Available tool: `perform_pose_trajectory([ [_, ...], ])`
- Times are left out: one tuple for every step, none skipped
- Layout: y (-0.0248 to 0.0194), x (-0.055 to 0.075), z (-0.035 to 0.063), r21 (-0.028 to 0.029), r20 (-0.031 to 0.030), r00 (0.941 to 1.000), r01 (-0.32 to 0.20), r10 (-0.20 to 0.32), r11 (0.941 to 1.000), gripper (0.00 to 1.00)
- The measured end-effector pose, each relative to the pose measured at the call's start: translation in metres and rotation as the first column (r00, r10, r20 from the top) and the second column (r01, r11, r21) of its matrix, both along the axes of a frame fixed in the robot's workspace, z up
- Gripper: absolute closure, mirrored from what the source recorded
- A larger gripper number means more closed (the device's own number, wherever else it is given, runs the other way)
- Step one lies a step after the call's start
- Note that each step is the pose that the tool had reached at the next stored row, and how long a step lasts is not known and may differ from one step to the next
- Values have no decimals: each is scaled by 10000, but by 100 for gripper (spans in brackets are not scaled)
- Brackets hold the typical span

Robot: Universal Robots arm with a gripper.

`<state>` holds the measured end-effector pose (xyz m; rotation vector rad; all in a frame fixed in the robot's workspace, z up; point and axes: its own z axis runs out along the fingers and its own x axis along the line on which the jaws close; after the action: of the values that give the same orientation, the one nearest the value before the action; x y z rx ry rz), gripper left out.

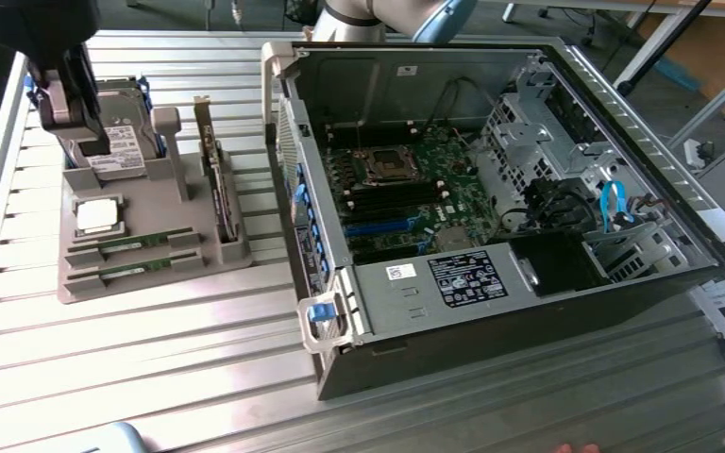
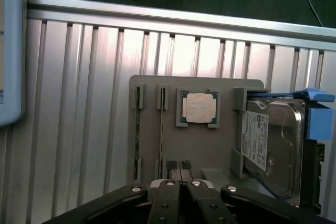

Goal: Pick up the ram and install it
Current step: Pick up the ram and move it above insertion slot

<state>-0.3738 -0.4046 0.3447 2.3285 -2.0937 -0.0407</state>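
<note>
Gripper shut, jaws pressed together, nothing held.

In the wrist view the gripper (image 2: 181, 166) shows its two dark fingers (image 2: 168, 200) lying side by side, ribbed pads meeting along the centre line with no gap and nothing clamped between them. To either side of the jaws the outer links (image 2: 105, 205) splay away, each carrying a bright pivot pin close to the finger roots. In the exterior view the dark wrist end (image 1: 60, 47) hangs above the jaws, which point downward. A pale joint of the arm (image 1: 369, 14) with a blue cap sits well apart from the jaws, toward the exterior view's right.
</note>
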Motion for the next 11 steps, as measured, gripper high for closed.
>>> perform_pose_trajectory([
  [0,0,-24,-15,0,10000,0,0,10000,89],
  [0,0,-37,-23,0,10000,0,0,10000,89],
  [0,0,-50,-32,0,10000,0,0,10000,89],
  [0,0,-62,-41,0,10000,0,0,10000,89],
  [0,0,-75,-51,0,10000,-1,1,10000,89],
  [0,0,-87,-59,-1,10000,-1,1,10000,89],
  [0,0,-97,-66,-1,10000,-1,1,10000,89],
  [0,0,-107,-72,-1,10000,0,0,10000,89],
  [0,0,-112,-77,-2,10000,0,0,10000,89],
  [0,0,-112,-78,-3,10000,-1,1,10000,89],
  [0,0,-112,-78,-3,10000,0,0,10000,89],
])
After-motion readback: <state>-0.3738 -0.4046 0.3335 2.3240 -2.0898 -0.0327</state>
